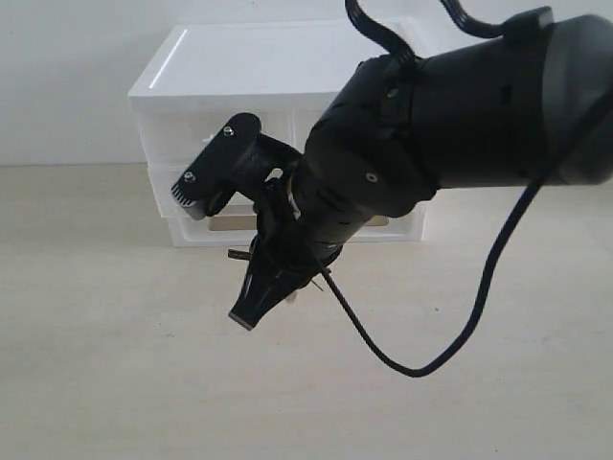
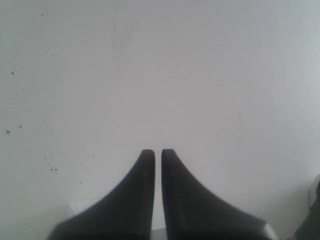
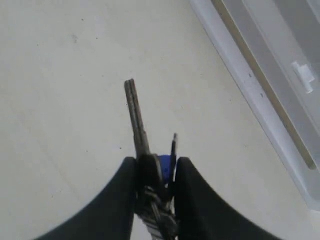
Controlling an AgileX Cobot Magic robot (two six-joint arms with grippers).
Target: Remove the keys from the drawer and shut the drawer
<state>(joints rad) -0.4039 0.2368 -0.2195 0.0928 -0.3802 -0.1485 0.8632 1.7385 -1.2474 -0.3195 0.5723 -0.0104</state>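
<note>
My right gripper [image 3: 156, 160] is shut on the keys [image 3: 150, 175]. A long dark piece and a shorter thin one stick out past the fingertips and the blue tag [image 3: 164, 167] shows between the fingers. In the exterior view this gripper [image 1: 246, 314] points down at the tabletop in front of the white drawer unit [image 1: 278, 57]. The upper left drawer [image 1: 182, 134] is partly hidden behind the wrist, so I cannot tell how far it stands out. My left gripper [image 2: 158, 152] is shut on nothing, facing a plain white surface, and is out of the exterior view.
The unit's full-width lower drawer [image 3: 280, 65] with its white tab handle [image 3: 302, 75] lies close beside the right gripper. A black cable [image 1: 460, 335] loops down from the right arm over the pale tabletop [image 1: 115, 364].
</note>
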